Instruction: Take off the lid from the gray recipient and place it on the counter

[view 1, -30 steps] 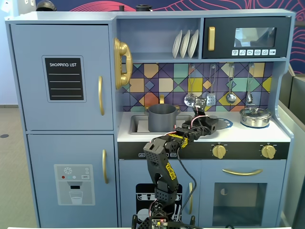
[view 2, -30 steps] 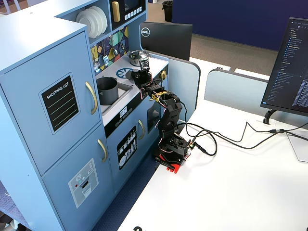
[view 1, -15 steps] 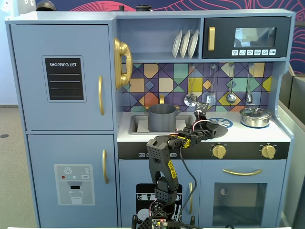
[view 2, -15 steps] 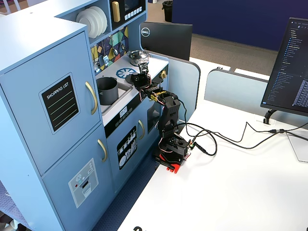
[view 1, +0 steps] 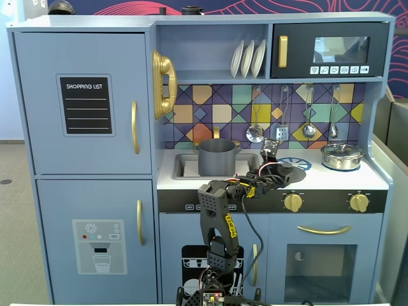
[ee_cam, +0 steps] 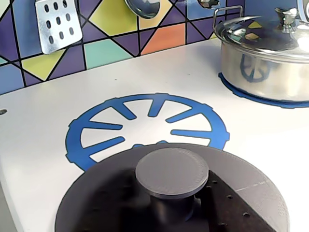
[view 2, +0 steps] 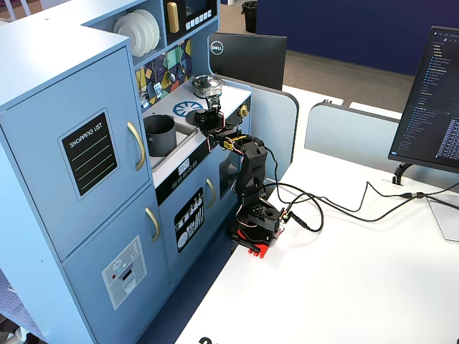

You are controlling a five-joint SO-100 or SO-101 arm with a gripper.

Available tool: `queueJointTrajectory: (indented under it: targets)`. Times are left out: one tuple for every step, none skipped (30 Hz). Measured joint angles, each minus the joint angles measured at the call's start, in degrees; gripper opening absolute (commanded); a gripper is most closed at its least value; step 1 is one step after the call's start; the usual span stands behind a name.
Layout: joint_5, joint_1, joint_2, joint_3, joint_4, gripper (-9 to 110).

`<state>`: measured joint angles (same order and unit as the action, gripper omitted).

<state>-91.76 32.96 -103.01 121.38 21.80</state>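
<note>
My flat round matte dark-gray lid (ee_cam: 169,193) hung low over the pale whitish counter (ee_cam: 43,145) just in front of the blue burner print (ee_cam: 145,123), off the open gray cylindrical pot (view 1: 217,157) w/ the job not yet done; jaws still holding it.

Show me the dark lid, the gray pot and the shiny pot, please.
lid (ee_cam: 171,171), wrist view, top of its knob.
gray pot (view 1: 217,159), a fixed view, front wall.
shiny pot (ee_cam: 263,67), wrist view, side wall.
</note>
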Motion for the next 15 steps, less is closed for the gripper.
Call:
queueJointTrajectory:
  targets:
    - [0.0,0.0,0.0,0.0,-0.1,24]
    - [-0.1,0.0,0.0,0.0,-0.2,25]
    - [-0.1,0.0,-0.1,0.0,-0.3,27]
    - [0.0,0.3,-0.1,0.0,-0.5,28]
    - [0.4,0.4,-0.1,0.0,-0.8,28]
    - [0.4,0.7,-0.4,0.0,-1.1,28]
    - [0.0,1.1,-0.6,0.0,-1.5,28]
    - [0.2,1.4,-0.6,0.0,-1.8,28]
    - [0.4,1.8,-0.9,0.0,-1.9,28]
    - [-0.1,2.1,-1.0,0.0,-2.0,28]
    - [-0.1,2.3,-1.1,0.0,-2.1,28]
    - [-0.1,2.5,-1.1,0.0,-2.1,27]
    - [-0.1,2.5,-1.1,0.0,-2.1,27]
    - [-0.1,2.6,-1.1,0.0,-2.1,27]
    - [-0.1,2.6,-1.1,0.0,-2.1,27]
